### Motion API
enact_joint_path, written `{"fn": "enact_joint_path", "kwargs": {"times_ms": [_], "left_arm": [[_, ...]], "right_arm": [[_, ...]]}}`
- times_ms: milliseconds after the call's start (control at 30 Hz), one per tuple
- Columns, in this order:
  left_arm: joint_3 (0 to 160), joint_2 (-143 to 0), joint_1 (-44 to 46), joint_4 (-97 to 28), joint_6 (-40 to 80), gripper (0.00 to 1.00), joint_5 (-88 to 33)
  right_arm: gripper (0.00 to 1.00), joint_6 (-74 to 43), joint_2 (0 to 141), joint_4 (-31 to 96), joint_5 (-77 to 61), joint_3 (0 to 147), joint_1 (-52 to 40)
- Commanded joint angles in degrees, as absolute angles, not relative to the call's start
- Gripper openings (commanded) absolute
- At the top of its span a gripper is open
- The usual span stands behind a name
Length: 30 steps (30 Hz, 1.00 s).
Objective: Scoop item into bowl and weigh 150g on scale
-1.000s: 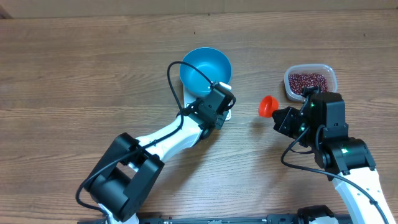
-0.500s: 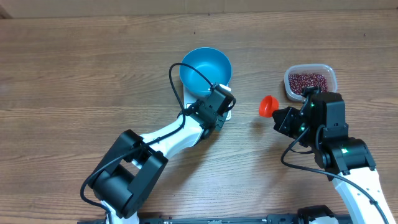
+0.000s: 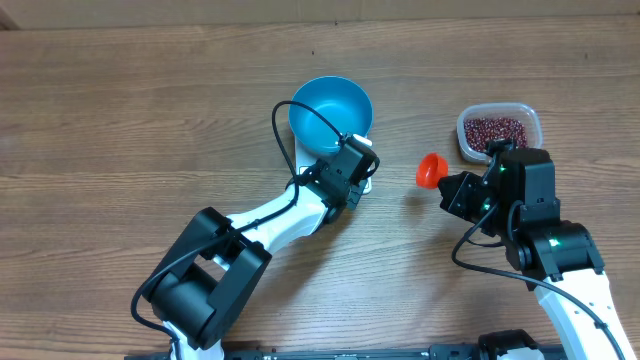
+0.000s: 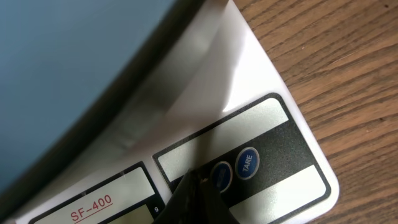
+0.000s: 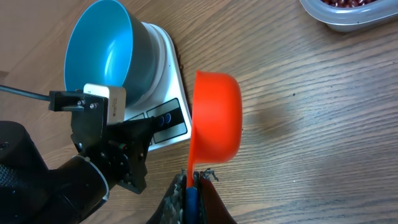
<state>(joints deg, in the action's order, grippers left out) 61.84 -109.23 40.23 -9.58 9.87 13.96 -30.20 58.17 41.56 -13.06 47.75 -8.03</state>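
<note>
All visible beans (image 3: 495, 130) lie in the clear tub (image 3: 534, 116) at the far right of the table (image 3: 120, 120), forming a loose dark red heap. The tub stands well apart from the bowl (image 3: 330, 110) and just beyond the right gripper (image 3: 452, 188).

The bowl sits on the scale (image 5: 169, 70) near the table centre and covers most of the platform. Only the front panel and the right edge of the scale show. In the overhead and right wrist views the bowl interior shows plain blue.

Left gripper (image 5: 148, 129): jaws closed, holding nothing. Its fingertips point at the front panel of the scale. In the left wrist view the dark tip sits just beside the left of two blue buttons, with the TARE button (image 4: 247, 163) on the far side of that one. Whether the tip touches the panel cannot be told. A black cable (image 3: 318, 116) from this arm arcs over the near part of the bowl.

Right gripper: jaws closed on the handle of the orange scoop (image 3: 430, 170). The scoop is held over the table between the scale and the tub, touching neither. Its cup lies on the side toward the scale. The right wrist view shows the cup side-on, so its contents cannot be told.
</note>
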Motion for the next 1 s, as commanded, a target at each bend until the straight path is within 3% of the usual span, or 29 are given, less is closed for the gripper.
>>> {"fn": "enact_joint_path", "kwargs": {"times_ms": [0, 967], "left_arm": [[61.2, -111.5, 39.7, -9.8, 9.0, 0.04, 13.6], [61.2, -111.5, 39.7, -13.2, 12.2, 0.05, 16.8]], "right_arm": [[0.04, -29.9, 58.0, 41.0, -12.4, 49.6, -8.3], [0.04, -29.9, 58.0, 41.0, -12.4, 49.6, -8.3]]}}
